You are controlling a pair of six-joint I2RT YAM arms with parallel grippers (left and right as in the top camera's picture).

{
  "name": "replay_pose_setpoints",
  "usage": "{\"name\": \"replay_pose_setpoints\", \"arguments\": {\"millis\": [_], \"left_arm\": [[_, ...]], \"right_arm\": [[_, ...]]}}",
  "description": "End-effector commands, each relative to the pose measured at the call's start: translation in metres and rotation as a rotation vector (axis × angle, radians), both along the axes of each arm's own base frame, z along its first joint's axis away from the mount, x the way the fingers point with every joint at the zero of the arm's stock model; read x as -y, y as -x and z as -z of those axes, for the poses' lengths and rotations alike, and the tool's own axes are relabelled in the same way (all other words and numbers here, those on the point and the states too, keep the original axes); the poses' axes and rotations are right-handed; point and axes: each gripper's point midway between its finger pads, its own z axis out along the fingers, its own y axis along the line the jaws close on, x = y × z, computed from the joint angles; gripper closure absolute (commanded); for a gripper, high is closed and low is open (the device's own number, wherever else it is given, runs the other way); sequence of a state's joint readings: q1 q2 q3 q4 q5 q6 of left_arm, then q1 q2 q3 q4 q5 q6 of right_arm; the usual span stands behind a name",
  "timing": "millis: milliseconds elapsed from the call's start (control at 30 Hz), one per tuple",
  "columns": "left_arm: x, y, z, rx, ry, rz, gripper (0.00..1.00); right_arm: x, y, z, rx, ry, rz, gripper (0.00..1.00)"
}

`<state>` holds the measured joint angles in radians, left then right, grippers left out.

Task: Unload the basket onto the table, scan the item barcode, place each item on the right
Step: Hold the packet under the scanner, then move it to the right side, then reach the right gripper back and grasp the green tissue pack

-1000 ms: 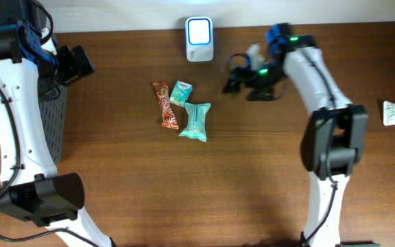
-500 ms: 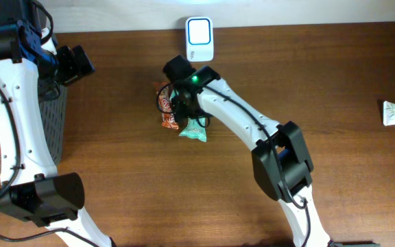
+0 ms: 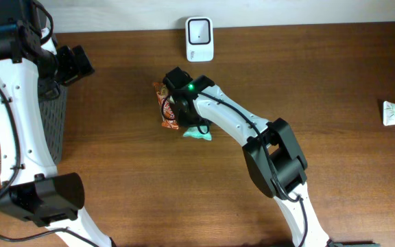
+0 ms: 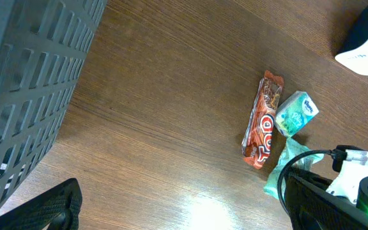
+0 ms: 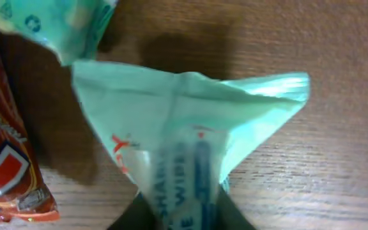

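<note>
Teal wipes packet (image 5: 190, 121) is lying near the worktop's (image 3: 115, 171) middle, before the scanner (image 3: 199, 38). Right gripper (image 5: 183, 217), newly arrived, is clamping it, so pickup is starting; left gripper (image 4: 184, 211) is hanging with fingers (image 4: 50, 204) apart.

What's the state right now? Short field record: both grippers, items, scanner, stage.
right gripper: closed on the mint wipes packet
left gripper: open, empty, next to the grey basket
red snack bar: flat on the table, untouched
small teal packet: right beside the bar
scanner: at the table's far edge, nothing held in front of it
stage: item gripped, not yet at the scanner
</note>
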<state>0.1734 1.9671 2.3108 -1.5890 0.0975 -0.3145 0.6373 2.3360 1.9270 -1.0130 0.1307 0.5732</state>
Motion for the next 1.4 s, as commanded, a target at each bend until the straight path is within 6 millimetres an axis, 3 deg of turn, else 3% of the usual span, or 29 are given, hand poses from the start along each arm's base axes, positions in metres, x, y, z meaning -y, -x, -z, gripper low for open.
{"name": "replay_pose_setpoints", "arguments": {"millis": [0, 133, 200, 300, 400, 567, 667, 733, 800, 833, 867, 933, 1033, 1100, 1267, 1333, 1367], "left_arm": [[-0.001, 0.003, -0.006, 0.014, -0.001, -0.011, 0.01], [-0.001, 0.003, -0.006, 0.014, -0.001, -0.011, 0.01], [-0.001, 0.003, -0.006, 0.014, -0.001, -0.011, 0.01], [-0.001, 0.003, -0.006, 0.014, -0.001, -0.011, 0.01], [-0.001, 0.003, -0.006, 0.014, -0.001, -0.011, 0.01], [-0.001, 0.003, -0.006, 0.014, -0.001, -0.011, 0.01], [-0.001, 0.003, -0.006, 0.014, -0.001, -0.011, 0.01], [-0.001, 0.003, -0.006, 0.014, -0.001, -0.011, 0.01], [-0.001, 0.003, -0.006, 0.014, -0.001, -0.011, 0.01], [-0.001, 0.003, -0.006, 0.014, -0.001, -0.011, 0.01], [-0.001, 0.003, -0.006, 0.014, -0.001, -0.011, 0.01], [-0.001, 0.003, -0.006, 0.014, -0.001, -0.011, 0.01], [-0.001, 0.003, -0.006, 0.014, -0.001, -0.011, 0.01], [-0.001, 0.003, -0.006, 0.014, -0.001, -0.011, 0.01], [-0.001, 0.003, -0.006, 0.014, -0.001, -0.011, 0.01], [-0.001, 0.003, -0.006, 0.014, -0.001, -0.011, 0.01], [-0.001, 0.003, -0.006, 0.014, -0.001, -0.011, 0.01]], "right_arm": [[0.001, -0.021, -0.017, 0.049, -0.010, -0.050, 0.96], [0.017, -0.072, -0.079, 0.202, -0.063, -0.070, 0.96], [0.025, -0.113, -0.112, 0.347, -0.103, -0.082, 0.96], [0.035, -0.167, -0.135, 0.548, -0.172, -0.040, 0.96], [0.042, -0.201, -0.134, 0.652, -0.205, -0.005, 0.96], [0.036, -0.232, -0.098, 0.712, -0.259, -0.013, 0.96], [0.053, -0.238, -0.123, 0.771, -0.220, 0.021, 0.96], [0.085, -0.238, -0.160, 0.825, -0.153, 0.095, 0.96], [0.138, -0.231, -0.199, 0.856, -0.051, 0.198, 0.96], [0.163, -0.226, -0.208, 0.851, -0.001, 0.242, 0.96], [0.206, -0.218, -0.211, 0.823, 0.091, 0.316, 0.96], [0.282, -0.198, -0.201, 0.741, 0.255, 0.476, 0.96], [0.426, -0.137, -0.159, 0.509, 0.408, 0.790, 0.96], [0.490, -0.107, -0.140, 0.422, 0.377, 0.926, 0.96], [0.586, -0.062, -0.106, 0.371, 0.161, 1.219, 0.94], [0.607, -0.058, -0.094, 0.380, 0.079, 1.260, 0.37], [0.608, -0.063, -0.089, 0.379, 0.015, 1.216, 0.23]]}}
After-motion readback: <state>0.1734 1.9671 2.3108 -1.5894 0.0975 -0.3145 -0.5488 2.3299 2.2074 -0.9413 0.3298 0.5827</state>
